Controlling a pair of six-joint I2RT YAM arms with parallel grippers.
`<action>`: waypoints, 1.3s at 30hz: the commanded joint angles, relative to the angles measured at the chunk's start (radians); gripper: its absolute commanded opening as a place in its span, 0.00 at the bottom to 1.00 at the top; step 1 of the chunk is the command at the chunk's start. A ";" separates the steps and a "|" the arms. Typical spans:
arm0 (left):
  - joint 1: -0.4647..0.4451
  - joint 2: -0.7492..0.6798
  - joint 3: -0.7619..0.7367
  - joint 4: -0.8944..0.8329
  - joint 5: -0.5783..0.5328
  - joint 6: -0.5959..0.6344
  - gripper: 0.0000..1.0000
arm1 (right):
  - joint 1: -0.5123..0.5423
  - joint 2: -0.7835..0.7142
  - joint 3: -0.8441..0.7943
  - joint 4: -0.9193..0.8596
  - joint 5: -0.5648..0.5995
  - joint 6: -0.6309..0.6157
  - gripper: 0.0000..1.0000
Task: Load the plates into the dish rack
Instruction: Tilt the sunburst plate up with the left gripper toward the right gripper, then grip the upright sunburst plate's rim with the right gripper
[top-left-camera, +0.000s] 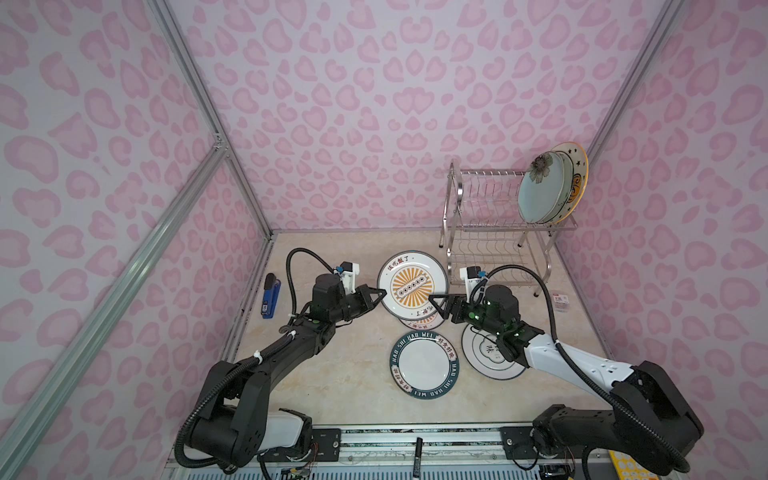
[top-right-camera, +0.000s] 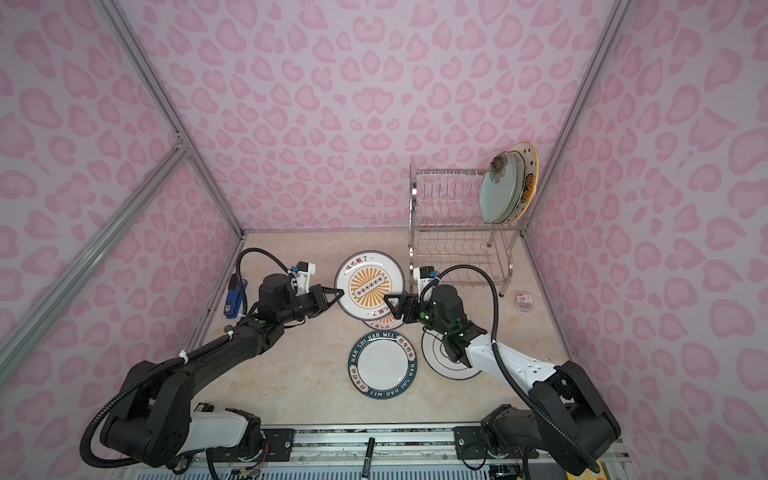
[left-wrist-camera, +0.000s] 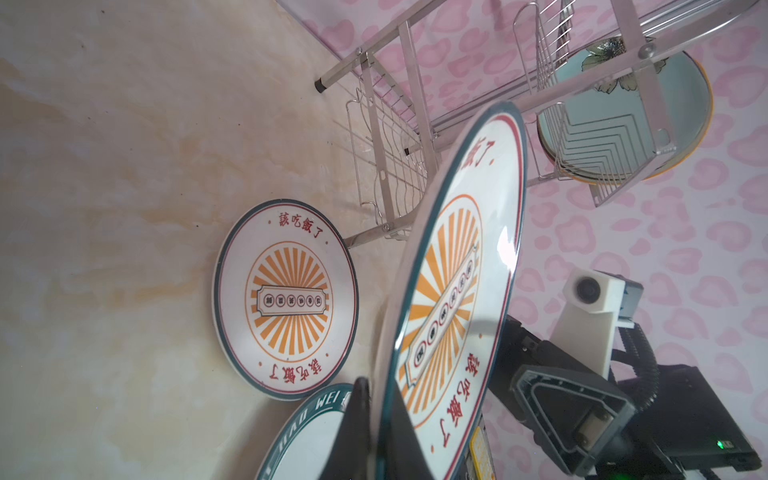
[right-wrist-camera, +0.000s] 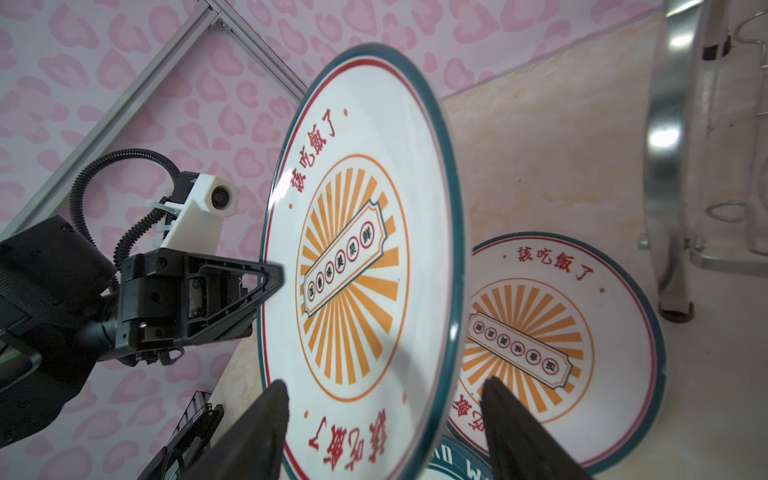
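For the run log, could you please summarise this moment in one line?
handover | left gripper: shut on raised sunburst plate | right gripper: open astride its rim | dish rack: partly loaded

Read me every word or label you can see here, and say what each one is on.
"該吃飯了": raised sunburst plate, twice.
"該吃飯了": flat sunburst plate, likewise.
"HAO SHI HAO WEI": teal-rimmed plate.
"味": white emblem plate; the rest is hidden.
Too small or blurred: the sunburst banners, the teal rim's red characters, packet and stapler labels.

Dish rack (top-left-camera: 490, 227) upper slots free beside loaded plates (top-left-camera: 540, 195), lifted plate (top-left-camera: 411, 286) blocking centre, stapler on table (top-left-camera: 332, 374) leftward.
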 joint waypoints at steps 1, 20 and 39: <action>-0.018 0.010 -0.007 0.128 0.011 -0.009 0.04 | 0.001 0.012 0.001 0.056 0.001 0.011 0.68; -0.051 0.007 -0.004 0.097 -0.020 0.027 0.04 | 0.001 0.032 0.006 0.089 0.016 0.050 0.27; -0.052 -0.023 0.021 -0.005 -0.057 0.073 0.25 | 0.000 0.037 -0.003 0.143 -0.009 0.090 0.00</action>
